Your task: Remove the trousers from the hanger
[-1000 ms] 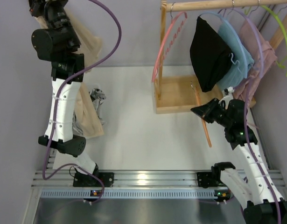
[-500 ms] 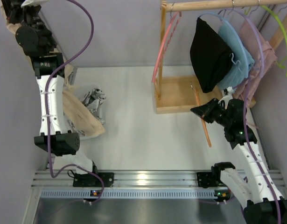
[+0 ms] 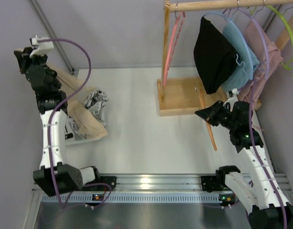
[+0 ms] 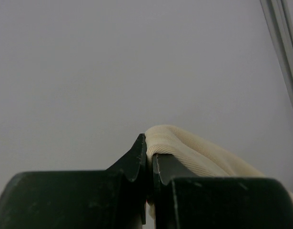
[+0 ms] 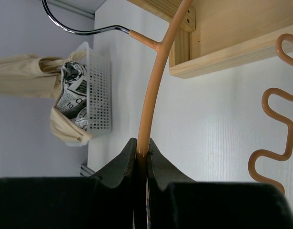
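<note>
Note that your left gripper (image 4: 148, 160) is clenched on the beige trousers (image 4: 194, 152); your right gripper (image 5: 141, 155) grasps the orange hanger (image 5: 146, 105), its hook toward 11 o'clock.

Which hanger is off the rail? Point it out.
The orange hanger, clamped in the right gripper's shut jaws; the rest hang from the wooden rail.

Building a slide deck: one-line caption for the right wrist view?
Right gripper shut on the orange hanger, beige trousers trailing over the white basket behind.
</note>
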Tool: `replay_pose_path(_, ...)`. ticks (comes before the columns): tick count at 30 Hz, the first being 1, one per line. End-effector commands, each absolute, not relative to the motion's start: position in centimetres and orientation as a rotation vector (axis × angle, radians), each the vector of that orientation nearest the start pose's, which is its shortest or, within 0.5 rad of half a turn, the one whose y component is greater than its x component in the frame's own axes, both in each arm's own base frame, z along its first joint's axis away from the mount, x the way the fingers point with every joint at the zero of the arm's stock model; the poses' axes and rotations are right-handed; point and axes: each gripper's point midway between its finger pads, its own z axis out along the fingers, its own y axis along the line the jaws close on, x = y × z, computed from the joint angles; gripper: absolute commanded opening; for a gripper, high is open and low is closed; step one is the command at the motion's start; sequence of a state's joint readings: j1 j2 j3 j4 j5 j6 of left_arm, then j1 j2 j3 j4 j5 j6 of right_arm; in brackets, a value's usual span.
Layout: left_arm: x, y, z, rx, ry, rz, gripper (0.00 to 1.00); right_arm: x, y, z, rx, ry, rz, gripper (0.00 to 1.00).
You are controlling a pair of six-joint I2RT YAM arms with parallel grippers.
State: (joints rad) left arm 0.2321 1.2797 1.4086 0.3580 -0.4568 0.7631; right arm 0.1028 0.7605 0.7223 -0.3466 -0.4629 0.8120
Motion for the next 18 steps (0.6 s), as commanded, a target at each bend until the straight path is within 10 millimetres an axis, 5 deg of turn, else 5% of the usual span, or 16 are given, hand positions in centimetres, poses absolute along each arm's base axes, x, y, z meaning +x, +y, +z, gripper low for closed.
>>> replay_pose_path(1, 29.3, 17.6, 56.0, -0.212, 1.039, 1.08, 0.0, 25.5, 13.4, 28.4, 0.289, 1.902, 1.035, 0.0)
replay_pose_path(2, 27.9, 17.4, 55.9, -0.221, 1.036, 1.081, 0.0, 25.5, 13.3, 28.7, 0.28, 1.898, 1.031, 0.0)
replay_pose_path(8, 26.5, 17.4, 48.5, -0.208, 1.241, 1.076, 0.0, 25.3, 13.3, 28.8, 0.276, 1.892, 1.031, 0.0)
replay_pose_path(15, 30.2, 16.6, 37.3, -0.09, 1.501, 0.966, 0.0, 25.5, 13.4, 29.0, 0.277, 1.892, 1.034, 0.0)
replay_pose_path(18, 32.4, 16.0, 34.7, -0.047, 1.558, 0.887, 0.0, 25.6, 13.4, 29.3, 0.274, 1.887, 1.032, 0.0)
